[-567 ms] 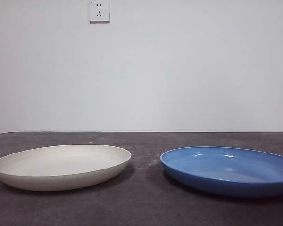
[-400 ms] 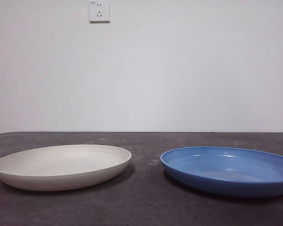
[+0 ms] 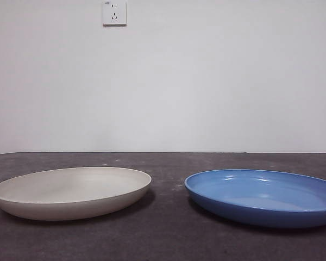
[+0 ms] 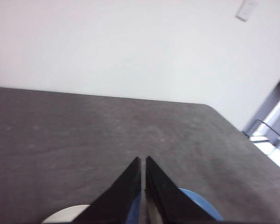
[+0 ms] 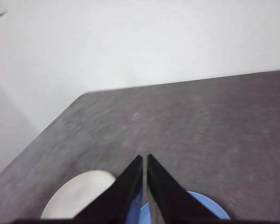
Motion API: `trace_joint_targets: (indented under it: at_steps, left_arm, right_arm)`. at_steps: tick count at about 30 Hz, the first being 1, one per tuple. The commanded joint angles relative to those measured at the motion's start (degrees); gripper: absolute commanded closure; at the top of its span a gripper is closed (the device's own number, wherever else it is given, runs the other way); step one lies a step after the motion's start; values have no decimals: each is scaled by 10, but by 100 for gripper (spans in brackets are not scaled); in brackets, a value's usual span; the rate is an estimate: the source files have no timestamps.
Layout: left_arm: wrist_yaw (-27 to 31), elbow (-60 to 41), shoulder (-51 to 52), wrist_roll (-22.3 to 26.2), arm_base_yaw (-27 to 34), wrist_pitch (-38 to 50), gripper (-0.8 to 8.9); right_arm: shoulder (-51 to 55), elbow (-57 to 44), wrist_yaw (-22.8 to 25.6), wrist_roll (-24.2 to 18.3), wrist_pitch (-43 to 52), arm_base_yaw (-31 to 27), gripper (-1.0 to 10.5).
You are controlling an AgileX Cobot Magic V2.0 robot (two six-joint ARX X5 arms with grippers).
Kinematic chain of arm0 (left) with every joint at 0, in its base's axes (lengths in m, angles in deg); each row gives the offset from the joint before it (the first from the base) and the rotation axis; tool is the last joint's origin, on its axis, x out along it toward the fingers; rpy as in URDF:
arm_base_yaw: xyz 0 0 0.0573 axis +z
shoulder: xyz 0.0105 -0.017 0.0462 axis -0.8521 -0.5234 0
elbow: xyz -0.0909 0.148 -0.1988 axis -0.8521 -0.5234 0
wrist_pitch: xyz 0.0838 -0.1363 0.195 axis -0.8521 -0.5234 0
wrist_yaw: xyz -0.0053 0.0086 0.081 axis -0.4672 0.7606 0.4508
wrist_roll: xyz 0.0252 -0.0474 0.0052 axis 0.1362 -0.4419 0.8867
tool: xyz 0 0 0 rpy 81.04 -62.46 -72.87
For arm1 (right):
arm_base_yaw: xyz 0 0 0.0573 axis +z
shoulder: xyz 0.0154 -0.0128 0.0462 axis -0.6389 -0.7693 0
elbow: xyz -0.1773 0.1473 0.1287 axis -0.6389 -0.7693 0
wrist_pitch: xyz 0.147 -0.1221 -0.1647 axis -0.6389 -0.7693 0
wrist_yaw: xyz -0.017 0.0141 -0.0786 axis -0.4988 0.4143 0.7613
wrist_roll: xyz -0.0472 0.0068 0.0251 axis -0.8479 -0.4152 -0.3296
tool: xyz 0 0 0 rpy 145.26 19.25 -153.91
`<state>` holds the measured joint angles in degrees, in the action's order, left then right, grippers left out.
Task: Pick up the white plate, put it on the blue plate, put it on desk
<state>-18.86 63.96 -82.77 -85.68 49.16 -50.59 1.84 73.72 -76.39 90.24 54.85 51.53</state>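
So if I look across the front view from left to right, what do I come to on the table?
The white plate → a bare strip of the desk → the blue plate. The two plates lie apart, not touching. No gripper shows in this view.

Background: plain white wall fills the upper part of the front view, matte, evenly lit, no strong shadows. White wall socket mounted high on it, left of centre; the same socket shows small and blurred in the left wrist view. Wall meets the dark surface along a straight level line. In the left wrist view, past the surface's rounded far corner, a dark slanted frame with bright daylight beside it, probably a window or door; detail too blurred to tell. Right wrist view: white wall with a small blurred thing at the upper left edge.
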Motion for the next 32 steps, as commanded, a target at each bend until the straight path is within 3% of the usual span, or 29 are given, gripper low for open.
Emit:
trace_joint_targets:
  at_steps: [1, 10, 14, 18, 20, 23, 25, 27, 30, 32]
  left_arm:
    - [-16, 41, -21, -1, -9, -19, 795]
    - [-116, 83, -69, 25, -39, -55, 796]
    - [-121, 83, -74, 61, -54, -91, 794]
    - [-121, 83, -73, 65, -56, -96, 773]
    - [-121, 83, -73, 66, -56, -96, 706]
    - [-121, 83, -74, 66, -56, -96, 469]
    - [-121, 83, -74, 65, -56, -96, 323]
    - [-121, 83, -73, 65, -56, -95, 229]
    - [-120, 83, -73, 65, -56, -92, 182]
    - [-121, 83, -73, 64, -56, -92, 183]
  right_arm:
    - [-26, 41, -11, -51, -20, 28, 936]
    - [-100, 127, -86, -97, -125, 61, 936]
    - [-104, 130, -103, -114, -129, 61, 936]
    - [-104, 130, -100, -122, -127, 61, 936]
    - [-104, 130, -100, -122, -127, 61, 935]
    - [-104, 130, -94, -122, -126, 61, 933]
    - [-104, 130, -85, -122, -127, 61, 843]
    - [-104, 130, -77, -120, -127, 61, 664]
    - [-104, 130, -63, -115, -127, 61, 413]
    - [-104, 130, -63, -115, -127, 61, 350]
